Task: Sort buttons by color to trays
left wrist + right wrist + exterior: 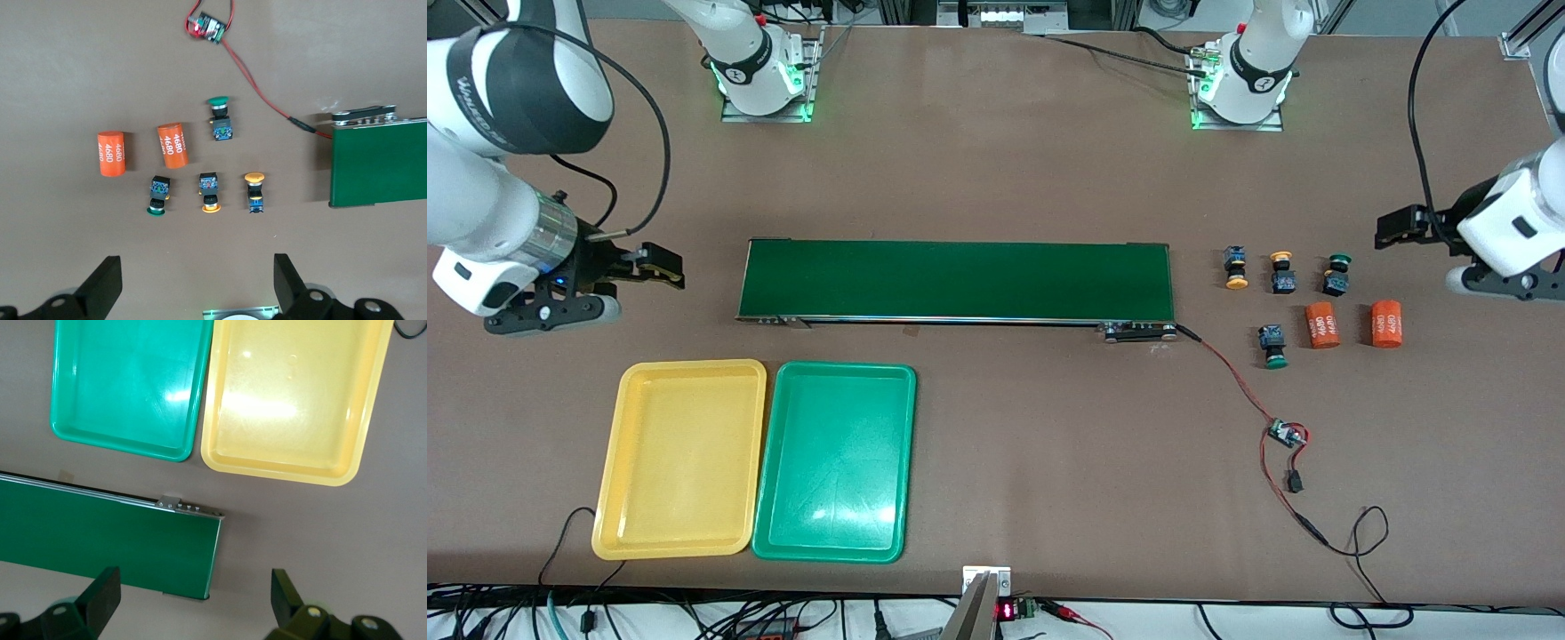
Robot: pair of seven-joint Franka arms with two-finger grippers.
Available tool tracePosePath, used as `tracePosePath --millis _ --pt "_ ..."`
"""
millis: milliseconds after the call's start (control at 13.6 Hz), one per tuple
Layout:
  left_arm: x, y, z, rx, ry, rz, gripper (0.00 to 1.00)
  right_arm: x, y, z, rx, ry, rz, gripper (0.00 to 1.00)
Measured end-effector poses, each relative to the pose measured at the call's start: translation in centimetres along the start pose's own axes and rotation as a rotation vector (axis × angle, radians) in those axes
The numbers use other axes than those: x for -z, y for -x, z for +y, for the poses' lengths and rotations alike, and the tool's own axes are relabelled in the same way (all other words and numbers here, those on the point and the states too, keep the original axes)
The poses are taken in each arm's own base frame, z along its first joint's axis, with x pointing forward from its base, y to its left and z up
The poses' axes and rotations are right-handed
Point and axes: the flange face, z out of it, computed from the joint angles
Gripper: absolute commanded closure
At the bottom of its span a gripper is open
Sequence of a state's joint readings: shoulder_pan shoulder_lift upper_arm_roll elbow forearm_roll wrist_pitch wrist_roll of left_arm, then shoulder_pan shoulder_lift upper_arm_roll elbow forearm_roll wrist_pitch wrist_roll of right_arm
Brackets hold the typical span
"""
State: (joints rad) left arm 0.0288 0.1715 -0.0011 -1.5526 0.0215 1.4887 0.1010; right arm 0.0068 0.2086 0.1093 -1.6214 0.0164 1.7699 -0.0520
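Brown table [996,178], buttons [1280,272] unsorted by the conveyor belt [958,280] end, trays [835,462] empty (both); my left gripper [197,287] and right gripper [193,603] spread wide, so I'd descend squarely over one cap.

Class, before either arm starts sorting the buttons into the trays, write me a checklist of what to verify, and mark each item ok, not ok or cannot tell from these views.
1. Left gripper open, holding nothing, above the table beside the buttons: ok.
2. Right gripper open, holding nothing, above the table beside the belt: ok.
3. Yellow tray and green tray hold nothing yet: ok.
4. Two yellow buttons and two green buttons all in sight, apart from each other: ok.
5. Orange cylinders apart from the buttons: ok.
6. Buttons already sorted: not ok, all four lie on the table.
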Motion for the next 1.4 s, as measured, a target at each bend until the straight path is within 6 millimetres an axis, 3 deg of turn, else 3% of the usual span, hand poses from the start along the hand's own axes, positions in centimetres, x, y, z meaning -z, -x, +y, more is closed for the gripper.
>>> tracePosePath --millis 221,516,958,1400 --pt "-6.3 -3.4 -2.5 0.033 0.019 -0.095 0.0 -1.1 -0.6 -0.3 0.006 -0.003 -0.005 0.0" --pt "-14.9 -7.4 -4.8 0.047 -0.023 -0.038 0.0 -2.1 -0.9 -1.6 0.027 -0.004 -0.019 0.0" --pt "-26.1 -6.2 -6.6 0.067 -0.026 0.087 0.0 -2.1 -0.9 -1.6 0.028 -0.004 -0.02 0.0" --pt "-32.6 -4.2 -6.3 0.067 -0.027 0.177 0.04 -2.1 -0.9 -1.6 0.028 -0.004 -0.021 0.0"
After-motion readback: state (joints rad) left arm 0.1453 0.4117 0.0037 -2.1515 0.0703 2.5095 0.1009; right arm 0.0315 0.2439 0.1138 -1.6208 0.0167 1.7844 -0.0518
